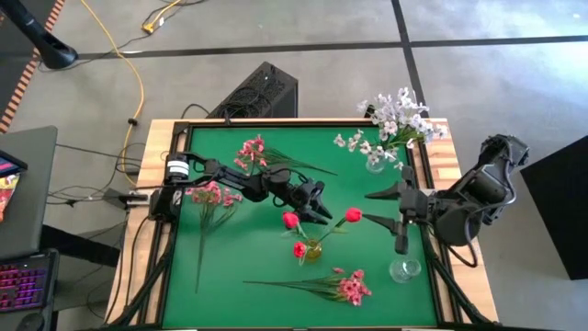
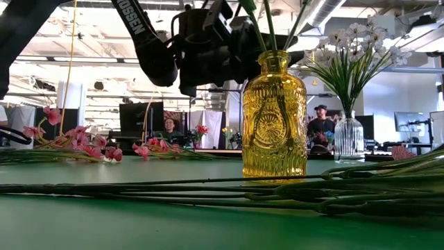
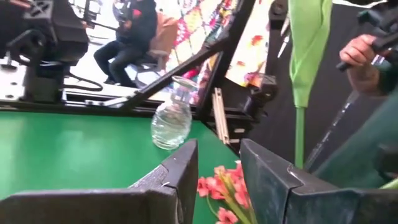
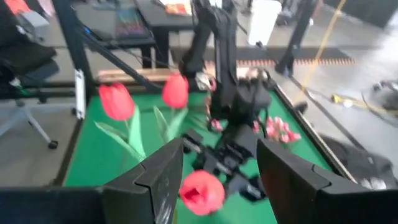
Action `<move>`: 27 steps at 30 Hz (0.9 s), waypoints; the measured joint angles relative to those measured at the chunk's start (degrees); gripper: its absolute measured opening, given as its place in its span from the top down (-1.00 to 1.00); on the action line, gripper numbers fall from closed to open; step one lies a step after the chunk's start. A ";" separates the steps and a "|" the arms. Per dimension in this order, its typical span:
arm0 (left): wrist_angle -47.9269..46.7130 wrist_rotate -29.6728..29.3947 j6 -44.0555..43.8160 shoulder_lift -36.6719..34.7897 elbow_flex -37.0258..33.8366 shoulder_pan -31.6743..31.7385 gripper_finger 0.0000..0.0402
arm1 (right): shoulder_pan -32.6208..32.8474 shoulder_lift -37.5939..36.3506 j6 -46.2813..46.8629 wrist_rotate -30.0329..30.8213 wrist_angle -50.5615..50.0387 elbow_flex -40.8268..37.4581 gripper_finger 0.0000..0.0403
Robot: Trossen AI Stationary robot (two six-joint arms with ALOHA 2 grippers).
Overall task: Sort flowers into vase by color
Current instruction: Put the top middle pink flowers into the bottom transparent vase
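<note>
In the middle of the green table (image 1: 248, 276) sits the yellow glass vase (image 1: 313, 248) with three red tulips (image 1: 353, 215) already in it, so red looks sorted. Up by the far right corner, the white sprays (image 1: 397, 115) stand in a clear ribbed vase (image 1: 375, 163), so white looks done too. Pink is what's left, I'd say: one pink spray (image 1: 250, 152) lies toward the far edge, another (image 1: 213, 195) near the left edge under the arm, and a third (image 1: 351, 287) along the near edge. A small clear empty vase (image 1: 404, 270) waits near the near right corner, probably for those.

The left gripper (image 1: 315, 204) hovers right beside the tulips, jaws partly apart with nothing between them as far as I can see. The right gripper (image 1: 390, 211) waits toward the right edge, jaws wide and empty.
</note>
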 joint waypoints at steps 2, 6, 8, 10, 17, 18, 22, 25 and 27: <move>0.05 -1.10 0.04 0.00 0.00 0.15 0.47 | -0.32 0.02 3.22 0.00 -3.09 0.00 -0.14; 0.81 -2.78 -0.16 -0.01 0.00 0.57 0.48 | -1.83 0.02 7.41 0.00 -5.73 0.00 -0.14; 0.93 -5.07 -0.16 -0.04 0.00 0.79 0.48 | -2.58 0.09 7.46 -0.10 -5.73 0.00 -0.14; 0.88 -7.48 -1.03 -0.04 0.00 1.13 0.48 | -2.99 0.13 7.47 -0.28 -5.85 0.00 -0.14; -0.17 -12.21 -6.93 -0.04 0.00 2.80 0.48 | -3.27 0.24 8.76 -0.50 -6.32 0.00 -0.12; -0.16 -12.21 -7.29 -0.04 0.00 2.89 0.48 | -3.28 0.52 8.72 -0.50 -6.39 0.00 -0.09; -0.16 -12.14 -7.68 -0.04 0.00 2.90 0.48 | -3.28 2.18 6.75 -0.50 -6.63 0.00 0.15; -0.16 -12.12 -7.68 -0.04 0.00 2.86 0.48 | -4.23 3.43 6.74 -0.46 -7.42 0.00 0.49; -0.19 -12.12 -7.68 -0.04 0.00 2.86 0.48 | -4.87 3.97 6.73 -0.44 -8.15 0.00 0.74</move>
